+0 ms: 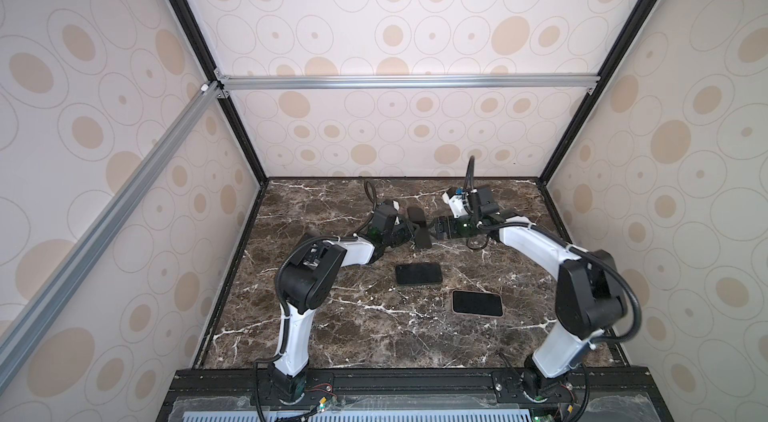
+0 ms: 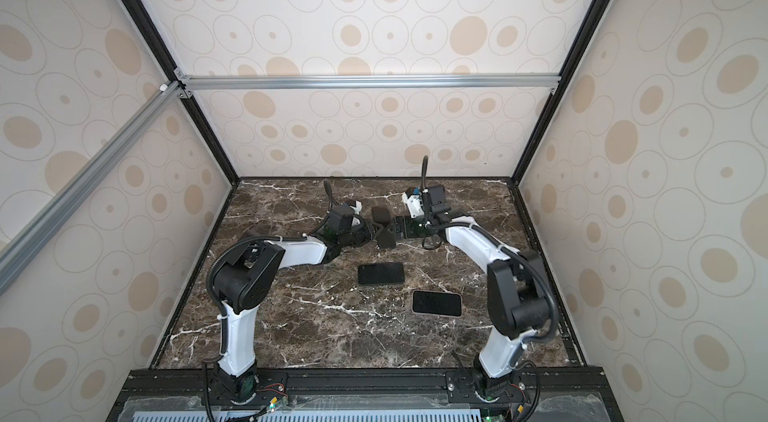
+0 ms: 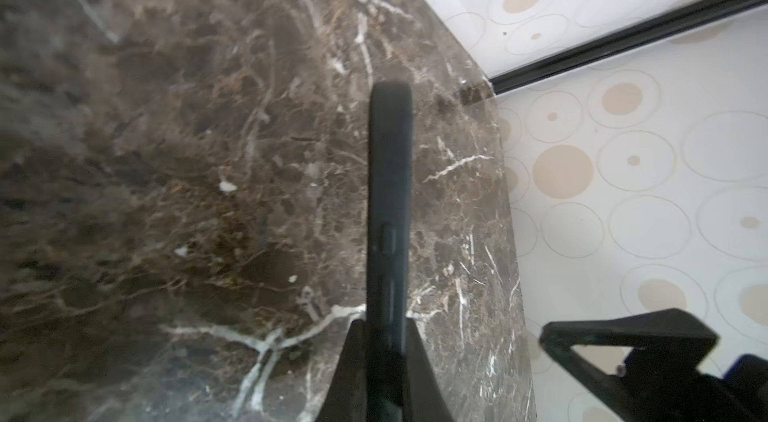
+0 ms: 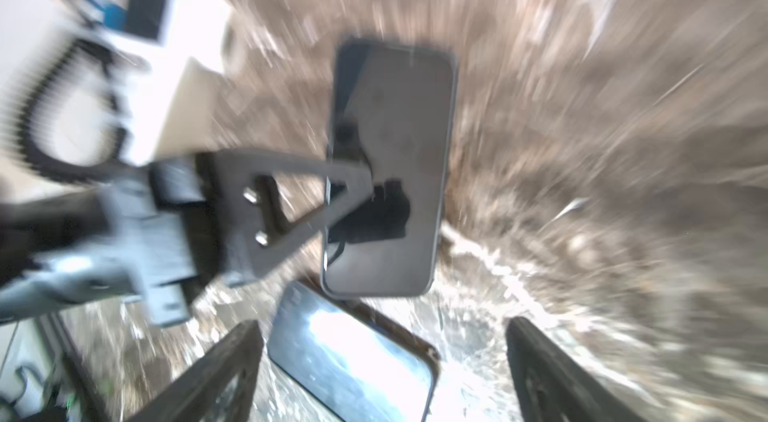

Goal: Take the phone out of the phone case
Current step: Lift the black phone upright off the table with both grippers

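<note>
A dark phone in its dark phone case (image 4: 390,166) is held up above the marble table, its screen facing the right wrist camera. My left gripper (image 3: 384,322) is shut on its long edge near the middle, and one finger (image 4: 291,195) lies across the screen. The left wrist view shows the case's edge (image 3: 388,212) with its side buttons. In both top views the phone (image 1: 416,214) (image 2: 380,214) sticks out either side of the left gripper (image 1: 415,229) (image 2: 380,228). My right gripper (image 4: 384,337) (image 1: 432,229) stands wide open just short of the phone, holding nothing.
Two more phones lie flat on the table (image 1: 332,316): a dark one (image 1: 417,273) in the middle and one with a tan rim (image 1: 477,303) nearer the front right. Patterned walls close in the back and sides. A black rail (image 1: 415,378) runs along the front.
</note>
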Tool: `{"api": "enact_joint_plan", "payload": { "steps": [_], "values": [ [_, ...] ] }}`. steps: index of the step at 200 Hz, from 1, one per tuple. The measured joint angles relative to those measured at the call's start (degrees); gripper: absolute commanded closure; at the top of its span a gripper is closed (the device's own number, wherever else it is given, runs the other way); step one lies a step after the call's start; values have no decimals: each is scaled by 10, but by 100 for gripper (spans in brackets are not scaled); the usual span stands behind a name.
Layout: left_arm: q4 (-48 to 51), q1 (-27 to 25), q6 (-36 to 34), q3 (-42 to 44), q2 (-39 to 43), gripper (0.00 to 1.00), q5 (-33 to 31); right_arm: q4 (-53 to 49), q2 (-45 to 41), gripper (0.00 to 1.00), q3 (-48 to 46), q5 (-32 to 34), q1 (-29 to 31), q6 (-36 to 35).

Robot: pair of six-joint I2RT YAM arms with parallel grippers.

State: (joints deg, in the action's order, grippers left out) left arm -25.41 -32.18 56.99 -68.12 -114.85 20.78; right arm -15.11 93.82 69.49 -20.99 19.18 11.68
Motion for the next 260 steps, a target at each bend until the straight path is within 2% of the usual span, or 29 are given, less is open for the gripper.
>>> {"api": "enact_joint_plan", "payload": {
  "steps": [26, 52, 81, 93, 125, 157, 191, 218, 260],
  "values": [
    [29, 0, -59, -3, 74, 100, 14, 91, -108, 1, -77, 54, 0, 21],
    [65, 0, -115, -24, 133, 100, 41, 99, -162, 4, -108, 70, -1, 31],
    [106, 0, -164, -28, 198, 100, 75, 90, -217, 13, -111, -2, -2, 38],
    [114, 0, -176, -28, 222, 100, 91, 92, -240, 21, -114, -35, -2, 47],
    [98, 6, -184, -4, 296, 100, 132, 132, -283, 24, -130, -108, -2, 88],
    [21, 24, -146, 43, 355, 100, 188, 225, -282, 25, -138, -172, -4, 160],
    [-46, 32, -115, 52, 361, 100, 241, 345, -231, 31, -119, -248, -5, 249],
    [-73, 33, -104, 56, 361, 100, 275, 409, -194, 32, -84, -291, -5, 304],
    [-89, 33, -103, 64, 366, 100, 319, 483, -189, 33, -54, -334, -5, 359]
  ]
}}
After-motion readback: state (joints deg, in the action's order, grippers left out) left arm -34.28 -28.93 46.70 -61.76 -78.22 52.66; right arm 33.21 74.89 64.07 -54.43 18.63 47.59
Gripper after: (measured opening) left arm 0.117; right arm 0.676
